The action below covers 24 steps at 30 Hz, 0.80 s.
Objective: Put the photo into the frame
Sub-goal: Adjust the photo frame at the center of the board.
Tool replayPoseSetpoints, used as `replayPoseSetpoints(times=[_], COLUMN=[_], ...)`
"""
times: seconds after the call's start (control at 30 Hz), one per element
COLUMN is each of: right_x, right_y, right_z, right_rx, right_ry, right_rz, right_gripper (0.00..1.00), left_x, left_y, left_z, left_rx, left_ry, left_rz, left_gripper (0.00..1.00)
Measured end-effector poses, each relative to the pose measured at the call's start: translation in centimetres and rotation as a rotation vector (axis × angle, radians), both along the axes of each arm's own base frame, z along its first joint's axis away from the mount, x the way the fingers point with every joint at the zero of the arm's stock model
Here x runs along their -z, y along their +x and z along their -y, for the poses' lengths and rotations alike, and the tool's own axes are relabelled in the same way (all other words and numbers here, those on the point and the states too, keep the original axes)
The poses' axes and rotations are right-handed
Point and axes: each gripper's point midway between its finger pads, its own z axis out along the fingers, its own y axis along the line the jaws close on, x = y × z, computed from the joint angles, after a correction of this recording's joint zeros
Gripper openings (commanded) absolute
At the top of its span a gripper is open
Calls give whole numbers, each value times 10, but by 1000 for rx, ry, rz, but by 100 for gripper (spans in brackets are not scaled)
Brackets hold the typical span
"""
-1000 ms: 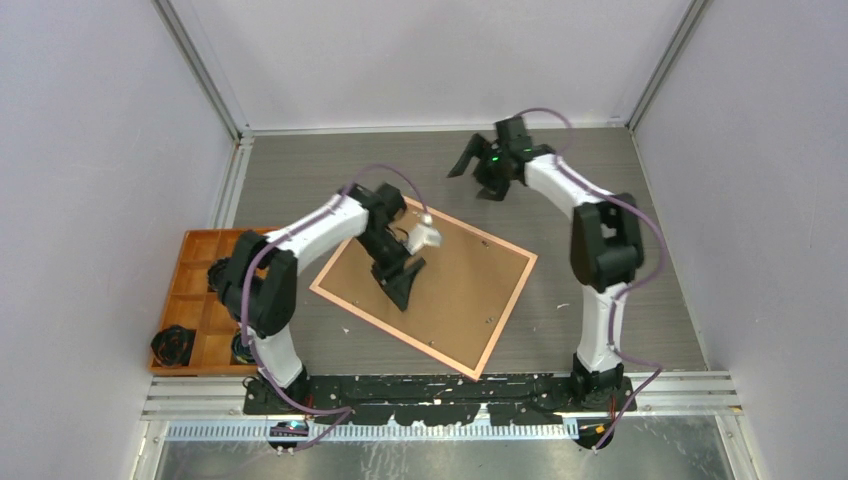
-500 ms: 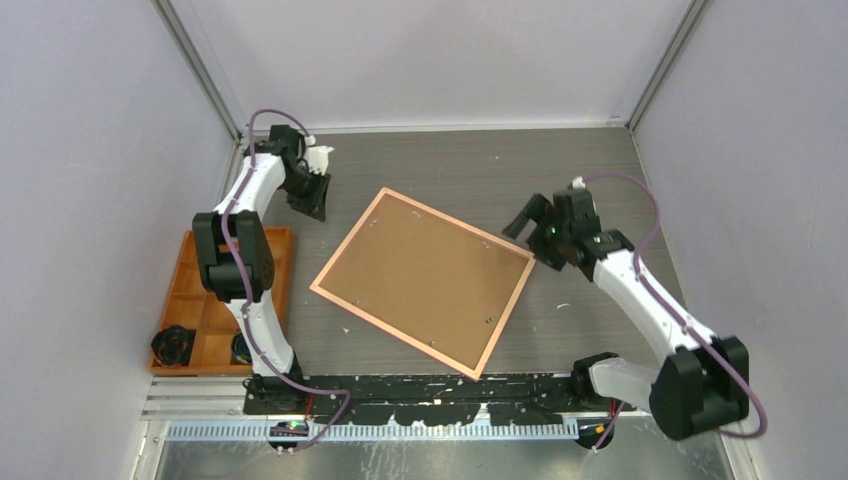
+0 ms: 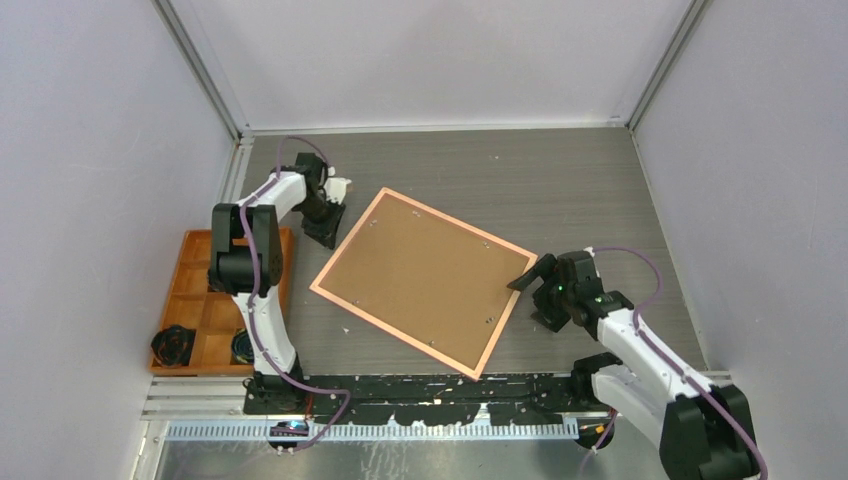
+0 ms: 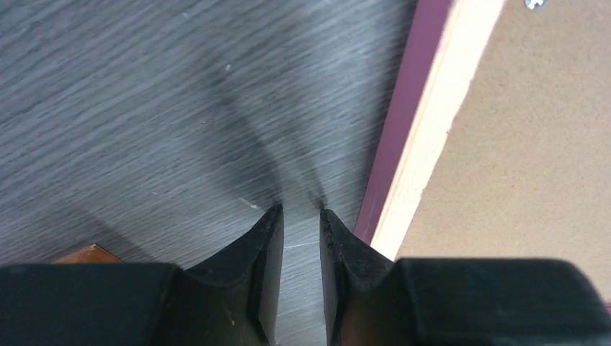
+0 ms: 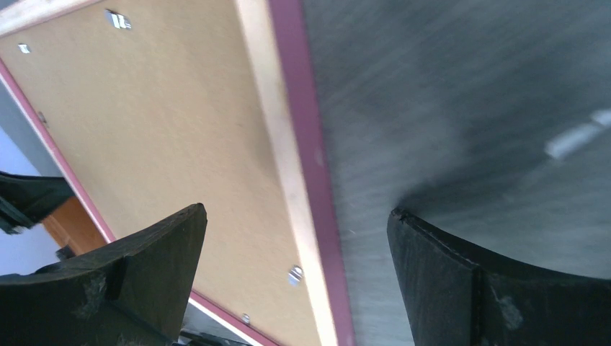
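Flanking frame [image 5: 284, 155]: left end effector [image 4: 301, 213] pinched, right end effector [image 5: 294, 211] spread.

The grey table [image 3: 600, 190] has thin lines like wood. A big frame [image 3: 460, 224] lies flat in the middle, turned a bit, brown back up, pink rim showing. An orange tray [image 3: 190, 285] sits at the left edge. Tiny white bits [image 3: 563, 305] lie on the bare top
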Motion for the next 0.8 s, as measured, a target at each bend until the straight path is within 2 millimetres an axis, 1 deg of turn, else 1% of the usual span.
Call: replayPoseSetpoints(times=[0.13, 0.23, 0.37, 0.47, 0.53, 0.57, 0.67, 0.73, 0.8], right_x=[-1, -1, 0, 0, -1, 0, -1, -4, -12], right_y=[30, 50, 78, 96, 108, 112, 129, 138, 148], right_z=[-9, -9, 10, 28, 39, 43, 54, 58, 63], right_rx=[-10, -24, 9, 41, 56, 60, 72, 69, 70], right_ry=[10, -18, -66, -96, -114, -120, -131, -136, -141], right_rz=[12, 2, -7, -11, -14, -16, -23, -29, -18], right_gripper=[100, 100, 100, 100, 100, 100, 100, 100, 100], left_x=[1, 1, 2, 2, 2, 2, 1, -2, -9], left_y=[-19, -32, -54, -78, -98, -106, -139, -155, -163], left_z=[8, 16, 27, 42, 54, 58, 75, 83, 90], left_rx=[64, 120, 197, 264, 313, 327, 381, 410, 430], left_ry=[-11, -12, -19, -50, -80, -95, -154, -189, -220], left_rz=[-10, -13, -31, -69, -106, -124, -204, -234, -242], left_gripper=[28, 29, 29, 29, 29, 29, 31, 33, 34])
